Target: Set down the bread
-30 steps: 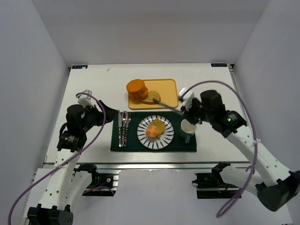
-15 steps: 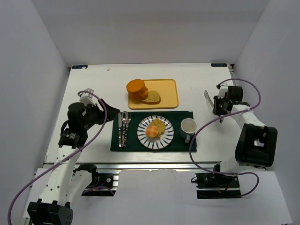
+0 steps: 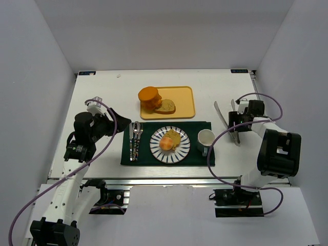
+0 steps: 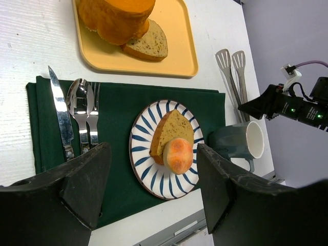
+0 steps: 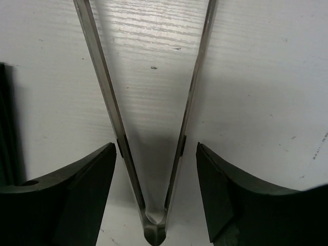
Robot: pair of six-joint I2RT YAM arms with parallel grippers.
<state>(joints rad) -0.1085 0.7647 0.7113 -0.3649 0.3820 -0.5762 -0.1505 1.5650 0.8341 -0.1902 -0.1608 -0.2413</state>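
The white counter carries a dark green placemat in the middle of its near half. All clock directions here are read from the overhead view.

At the mat's 12 o'clock, just beyond its far edge, lies a yellow tray. A thick round orange stack stands on the tray's 9 o'clock side. A paler slice with dark crust leans against the stack at its 4 o'clock.

A blue-striped plate sits in the centre of the mat. At the plate's 3 o'clock a grey mug stands upright on the mat. At its 9 o'clock the cutlery lies side by side, handles toward the near edge.

The bread, a golden-yellow slice with a brown crust edge, lies on the plate. A small round orange roll rests on it at its 7 o'clock.

Metal tongs lie flat on the bare counter at the plate's 2 o'clock, beyond the mat, sprung into a V.

The right claw hangs low over the hinge end of the tongs with its jaws parted. Both tong arms run between the fingers, with a gap showing beside the right-hand finger, so it grips nothing.

The left claw hovers at the mat's 9 o'clock edge, facing the plate. Its jaws are spread wide and hold nothing.
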